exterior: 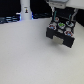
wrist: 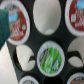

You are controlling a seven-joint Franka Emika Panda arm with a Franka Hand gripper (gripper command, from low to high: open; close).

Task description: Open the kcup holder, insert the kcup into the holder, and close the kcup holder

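The kcup holder [exterior: 52, 33], a black boxy unit, stands at the exterior view's right with its drawer pulled out and pods showing in the round slots. In the wrist view the kcup [wrist: 51, 56], pale with a green top, sits in a slot of the black tray [wrist: 33, 39]. Red-topped pods [wrist: 16, 25] fill neighbouring slots, and other slots are empty. My gripper [exterior: 61, 19] hangs directly above the open drawer with its jaws apart and holds nothing. One teal finger [wrist: 3, 25] shows at the edge of the wrist view; the other is out of view.
A white bottle-like object [exterior: 26, 11] stands at the back. Dark items [exterior: 10, 19] line the back at the exterior view's left. The white table surface [exterior: 25, 55] spreads in front of the holder.
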